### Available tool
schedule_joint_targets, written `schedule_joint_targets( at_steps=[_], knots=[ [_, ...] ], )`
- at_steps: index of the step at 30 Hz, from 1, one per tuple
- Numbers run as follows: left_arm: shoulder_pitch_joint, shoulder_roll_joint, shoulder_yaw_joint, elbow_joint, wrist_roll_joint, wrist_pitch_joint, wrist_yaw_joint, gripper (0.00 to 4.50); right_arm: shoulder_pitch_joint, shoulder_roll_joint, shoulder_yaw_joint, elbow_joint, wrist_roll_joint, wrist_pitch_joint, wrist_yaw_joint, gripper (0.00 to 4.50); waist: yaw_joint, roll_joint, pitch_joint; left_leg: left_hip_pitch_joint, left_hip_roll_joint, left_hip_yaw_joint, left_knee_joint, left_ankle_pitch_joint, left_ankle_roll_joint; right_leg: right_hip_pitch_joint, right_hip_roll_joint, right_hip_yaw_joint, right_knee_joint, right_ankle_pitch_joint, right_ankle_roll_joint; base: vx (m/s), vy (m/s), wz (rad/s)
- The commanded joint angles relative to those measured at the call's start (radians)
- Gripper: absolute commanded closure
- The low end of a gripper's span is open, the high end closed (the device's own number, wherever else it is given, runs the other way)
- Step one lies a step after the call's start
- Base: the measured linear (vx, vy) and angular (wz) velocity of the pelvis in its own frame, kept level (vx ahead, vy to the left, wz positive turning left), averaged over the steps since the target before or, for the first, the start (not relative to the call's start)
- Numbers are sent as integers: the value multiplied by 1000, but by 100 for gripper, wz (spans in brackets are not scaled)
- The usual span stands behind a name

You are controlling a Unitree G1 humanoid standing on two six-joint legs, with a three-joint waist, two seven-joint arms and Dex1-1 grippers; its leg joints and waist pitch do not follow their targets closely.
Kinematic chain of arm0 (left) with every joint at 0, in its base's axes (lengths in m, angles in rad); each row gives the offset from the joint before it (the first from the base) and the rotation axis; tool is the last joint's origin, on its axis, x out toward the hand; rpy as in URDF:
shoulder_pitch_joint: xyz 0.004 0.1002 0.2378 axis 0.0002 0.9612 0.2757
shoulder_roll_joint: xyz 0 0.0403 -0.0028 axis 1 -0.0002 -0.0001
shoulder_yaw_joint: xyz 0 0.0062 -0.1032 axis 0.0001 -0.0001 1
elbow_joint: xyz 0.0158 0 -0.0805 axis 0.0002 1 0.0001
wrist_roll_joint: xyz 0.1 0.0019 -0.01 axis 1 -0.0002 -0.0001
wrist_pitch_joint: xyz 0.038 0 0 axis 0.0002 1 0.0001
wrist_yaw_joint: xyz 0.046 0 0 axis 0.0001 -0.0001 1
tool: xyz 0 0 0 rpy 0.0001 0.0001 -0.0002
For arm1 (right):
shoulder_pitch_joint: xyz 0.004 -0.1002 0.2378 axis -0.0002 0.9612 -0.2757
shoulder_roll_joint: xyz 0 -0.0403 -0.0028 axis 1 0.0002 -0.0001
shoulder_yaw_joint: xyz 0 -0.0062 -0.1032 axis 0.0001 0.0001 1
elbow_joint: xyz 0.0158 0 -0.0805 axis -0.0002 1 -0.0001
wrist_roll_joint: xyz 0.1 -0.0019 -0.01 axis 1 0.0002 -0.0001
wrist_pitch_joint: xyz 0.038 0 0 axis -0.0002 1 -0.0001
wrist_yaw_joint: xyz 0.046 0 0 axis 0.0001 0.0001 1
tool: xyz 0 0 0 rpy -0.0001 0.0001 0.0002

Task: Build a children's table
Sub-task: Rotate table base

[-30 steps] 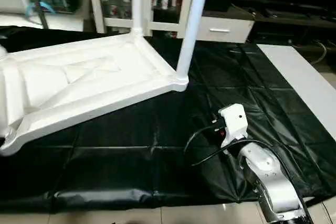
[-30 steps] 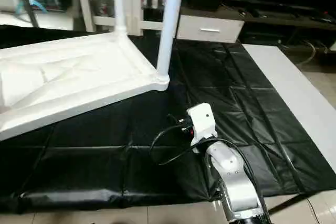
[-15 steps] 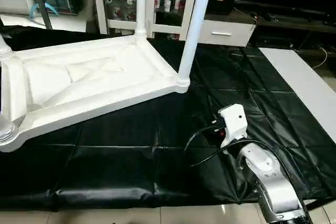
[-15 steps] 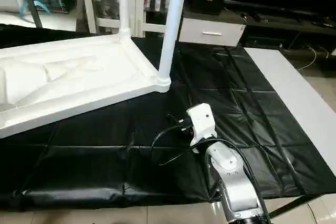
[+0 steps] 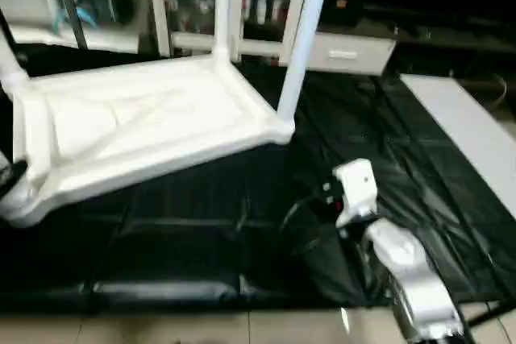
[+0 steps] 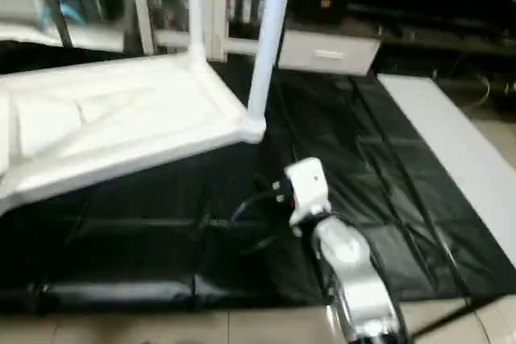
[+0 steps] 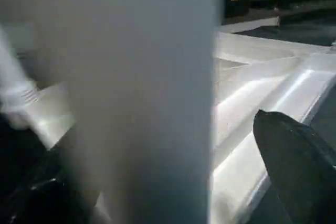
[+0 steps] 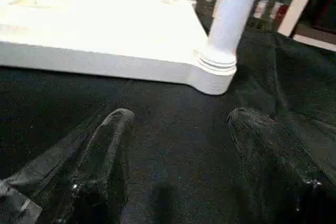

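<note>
The white top (image 5: 145,130) lies underside up on the black-covered tabletop (image 5: 201,223), legs standing in its corner sockets; nearest right leg (image 5: 300,46) looks seated. I'd judge the near-left leg (image 7: 131,93) already stands in its socket: I'd keep the left hand open and move it clear. Left fingers (image 7: 299,156) spread wide beside that leg, not clamped. Right gripper (image 8: 181,124) hovers over the cloth, fingers apart, holding nothing.
</note>
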Motion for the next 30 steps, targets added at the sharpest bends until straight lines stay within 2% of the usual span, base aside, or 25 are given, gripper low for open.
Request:
schedule_joint_targets(
  at_steps=[1, 3, 4, 5, 6, 7, 9, 11, 12, 13, 14, 16, 18, 19, 20, 21, 22, 23, 24, 25, 26, 27, 28, 29, 30],
  knots=[
    [-34, -23, -47, -20, -10, 41, -39, 3, 13, -11, -13, -22, -1, -2, -7, 142, 0, 62, -43, 13, 20, -20, -96, -524, -76, 14, -60, 42, -72, -370, -145, 0, 0, 0],
    [-48, -38, -70, -49, -32, 79, -69, 3, 17, -12, -13, -24, -2, -4, -8, 142, 0, 59, -45, 16, 22, -14, -92, -503, -74, 11, -57, 43, -68, -313, -174, 0, 0, 0],
    [-56, -72, -135, -147, -83, 185, -132, 3, 26, -18, -15, -26, -3, -7, -6, 142, 2, 72, -45, 20, 20, -10, -89, -501, -71, 7, -55, 44, -66, -297, -185, 0, 0, 0],
    [-56, -72, -135, -147, -83, 185, -132, 3, 26, -18, -15, -26, -3, -7, -6, 142, 0, 67, -47, 21, 25, -8, -89, -496, -78, 9, -56, 44, -63, -279, -196, 0, 0, 0],
    [-53, -87, -177, -212, -111, 249, -162, 3, 28, -24, -19, -27, -2, -7, -2, 142, 9, 71, -46, 25, 24, -2, -86, -486, -73, 5, -53, 44, -64, -264, -208, 0, 0, 0],
    [-53, -87, -177, -212, -111, 249, -162, 3, 28, -24, -19, -27, -2, -7, -2, 142, 13, 70, -45, 23, 23, -2, -85, -479, -69, 5, -51, 44, -62, -260, -210, 0, 0, 0],
    [-71, -129, -305, -354, -166, 372, -229, 3, 30, -53, -33, -26, 2, -4, 18, 142, 18, 80, -45, 14, 22, -2, -86, -457, -68, 16, -52, 44, -58, -255, -208, 0, 0, 0],
    [-104, -157, -386, -397, -173, 407, -259, 3, 32, -74, -40, -26, 8, -2, 38, 142, 26, 78, -44, 18, 21, 0, -85, -458, -63, 14, -50, 44, -63, -282, -197, 0, 0, 0],
    [-130, -181, -438, -415, -161, 410, -273, 3, 34, -87, -46, -27, 9, -2, 49, 142, 26, 82, -42, 18, 18, 2, -85, -469, -60, 15, -48, 44, -71, -322, -184, 0, 0, 0],
    [-155, -203, -478, -419, -141, 400, -281, 3, 34, -95, -52, -28, 13, -1, 55, 142, 27, 79, -43, 18, 17, 1, -83, -466, -58, 16, -50, 46, -71, -331, -181, 0, 0, 0],
    [-185, -235, -508, -407, -114, 381, -278, 3, 33, -101, -59, -29, 16, 0, 59, 142, 23, 84, -42, 8, 15, -2, -84, -448, -56, 24, -52, 47, -71, -354, -169, 0, 0, 0],
    [-232, -289, -545, -378, -68, 345, -267, 3, 32, -109, -72, -34, 23, 0, 62, 142, 21, 76, -46, 9, 13, 0, -81, -427, -51, 28, -53, 46, -78, -372, -152, 0, 0, 0],
    [-316, -400, -582, -273, 38, 248, -214, 3, 34, -116, -80, -51, 44, 4, 81, 142, 9, 78, -47, -1, 8, 1, -77, -372, -39, 35, -52, 46, -78, -367, -143, 0, 0, 0],
    [-316, -400, -582, -273, 38, 248, -214, 3, 34, -116, -80, -51, 44, 4, 81, 142, 4, 73, -47, -3, 5, 3, -73, -351, -28, 35, -52, 45, -84, -394, -128, 0, 0, 0],
    [-377, -474, -595, -169, 115, 176, -156, 3, 42, -119, -83, -80, 86, 11, 120, 142, 2, 75, -50, -13, 7, 0, -75, -310, -24, 43, -56, 46, -78, -376, -127, 0, 0, 0],
    [-377, -474, -595, -169, 115, 176, -156, 3, 42, -119, -83, -80, 86, 11, 120, 142, -6, 74, -50, -15, 3, 0, -71, -305, -15, 45, -49, 41, -84, -396, -106, 0, 0, 0],
    [-431, -533, -612, -80, 184, 92, -85, 3, 56, -134, -83, -121, 136, 22, 176, 142, -6, 74, -50, -15, 3, 0, -71, -305, -15, 45, -49, 41, -84, -396, -106, 0, 0, 0],
    [-472, -572, -620, -16, 218, 62, -30, 3, 73, -154, -79, -167, 190, 39, 242, 142, -9, 76, -56, -10, 3, 2, -66, -281, 10, 46, -45, 43, -88, -336, -109, 0, 0, 0],
    [-499, -590, -647, 22, 247, 28, 25, 3, 96, -187, -76, -229, 262, 75, 315, 142, -7, 82, -60, -18, 9, -4, -66, -242, 14, 53, -48, 43, -71, -240, -136, 0, 0, 0],
    [-499, -590, -647, 22, 247, 28, 25, 3, 96, -187, -76, -229, 262, 75, 315, 142, -10, 78, -59, -24, 9, -4, -66, -235, 24, 56, -44, 41, -71, -213, -140, 0, 0, 0],
    [-516, -601, -669, 40, 258, 25, 62, 3, 112, -224, -70, -274, 309, 104, 375, 142, -8, 76, -61, -24, 11, -5, -64, -223, 28, 58, -48, 41, -68, -191, -147, 0, 0, 0],
    [-518, -602, -673, 41, 258, 26, 66, 3, 114, -229, -70, -278, 312, 108, 381, 142, -10, 74, -66, -26, 11, -3, -58, -178, 47, 60, -48, 42, -57, -103, -183, 0, 0, 0],
    [-532, -611, -706, 48, 263, 25, 95, 3, 122, -269, -66, -304, 331, 132, 426, 142, -12, 78, -67, -27, 10, -3, -56, -168, 51, 59, -47, 41, -55, -87, -197, 0, 0, 0],
    [-539, -621, -722, 56, 274, 12, 103, 3, 122, -288, -66, -311, 333, 142, 443, 142, -9, 71, -68, -22, 12, 0, -51, -159, 63, 57, -46, 41, -55, -70, -214, 0, 0, 0],
    [-545, -630, -732, 64, 284, 0, 105, 3, 120, -301, -66, -310, 328, 147, 453, 142, -8, 71, -69, -24, 12, 1, -50, -150, 68, 56, -48, 42, -54, -65, -223, 0, 0, 0]
  ],
)
